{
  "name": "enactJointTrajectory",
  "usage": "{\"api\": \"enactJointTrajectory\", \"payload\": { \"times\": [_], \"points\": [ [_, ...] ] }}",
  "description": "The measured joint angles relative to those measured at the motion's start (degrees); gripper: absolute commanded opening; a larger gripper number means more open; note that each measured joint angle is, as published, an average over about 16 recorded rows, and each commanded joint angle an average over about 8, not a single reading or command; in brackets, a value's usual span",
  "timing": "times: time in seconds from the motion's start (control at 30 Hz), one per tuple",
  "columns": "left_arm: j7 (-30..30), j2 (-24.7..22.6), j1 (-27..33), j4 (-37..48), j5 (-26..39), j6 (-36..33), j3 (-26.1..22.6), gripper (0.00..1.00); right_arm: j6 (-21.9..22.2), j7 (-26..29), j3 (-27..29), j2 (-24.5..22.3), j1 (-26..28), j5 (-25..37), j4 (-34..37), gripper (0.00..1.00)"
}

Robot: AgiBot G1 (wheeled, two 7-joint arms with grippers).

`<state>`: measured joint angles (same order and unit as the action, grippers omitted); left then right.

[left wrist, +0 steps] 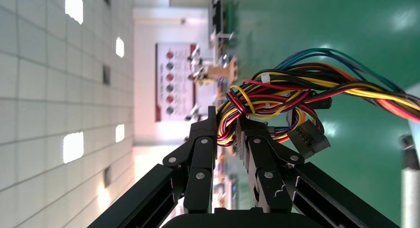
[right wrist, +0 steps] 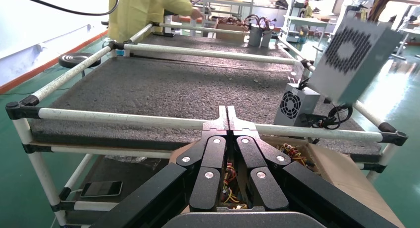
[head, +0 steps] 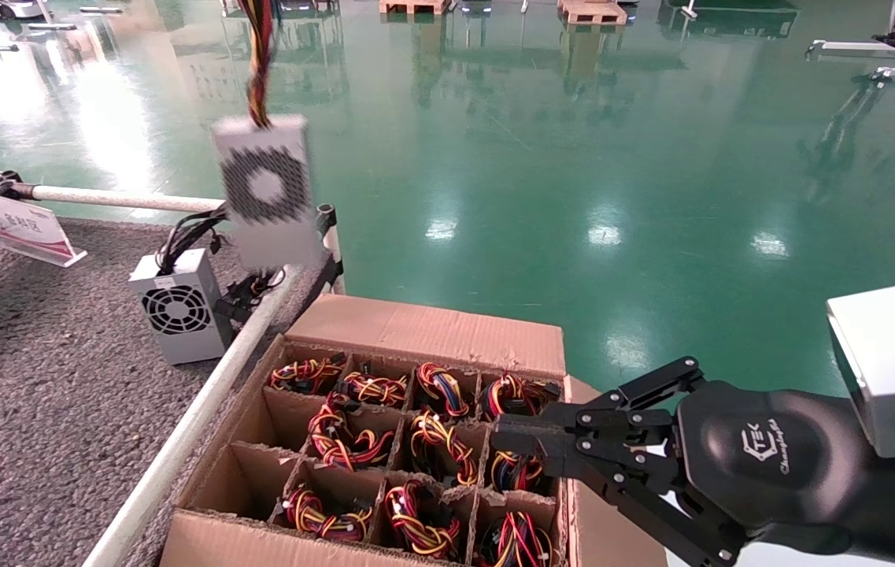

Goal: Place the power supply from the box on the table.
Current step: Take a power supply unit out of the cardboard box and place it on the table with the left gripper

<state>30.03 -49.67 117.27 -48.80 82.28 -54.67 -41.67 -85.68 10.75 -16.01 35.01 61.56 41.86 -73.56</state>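
The power supply point(head: 266, 189), a silver-grey box with a honeycomb vent, hangs in the air by its red, yellow and black wires point(head: 260, 63) above the table's point(head: 38, 378) far right corner. In the left wrist view my left gripper point(left wrist: 227, 116) is shut on that wire bundle point(left wrist: 277, 96); the gripper itself is above the head view. The right wrist view shows the hanging power supply point(right wrist: 354, 57) tilted over the table point(right wrist: 163, 84). The brown box point(head: 431, 327) stands beside the table, with coloured wire bundles in its cells. My right gripper point(head: 504, 437) is shut and empty over the box's right side.
A whiter unit with a fan guard and black cables point(head: 179, 307) stands on the table near the corner, below the hanging power supply. A white tube rail point(head: 203, 402) separates table and box. A sign card point(head: 26, 228) lies at the far left. A person in yellow point(right wrist: 143, 10) stands beyond the table.
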Motion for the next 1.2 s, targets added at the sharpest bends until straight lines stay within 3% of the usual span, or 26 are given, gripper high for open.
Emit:
{"api": "enactJointTrajectory", "payload": {
  "times": [0.7, 1.2],
  "points": [
    [11.0, -6.6, 13.4, 25.5, 10.0, 12.0, -1.3, 0.00, 0.0, 0.0, 0.0, 0.0, 0.0, 0.0, 0.0, 0.00],
    [14.7, -6.4, 16.1, 35.8, 13.4, 16.0, -3.4, 0.00, 0.0, 0.0, 0.0, 0.0, 0.0, 0.0, 0.0, 0.00]
  ]
}}
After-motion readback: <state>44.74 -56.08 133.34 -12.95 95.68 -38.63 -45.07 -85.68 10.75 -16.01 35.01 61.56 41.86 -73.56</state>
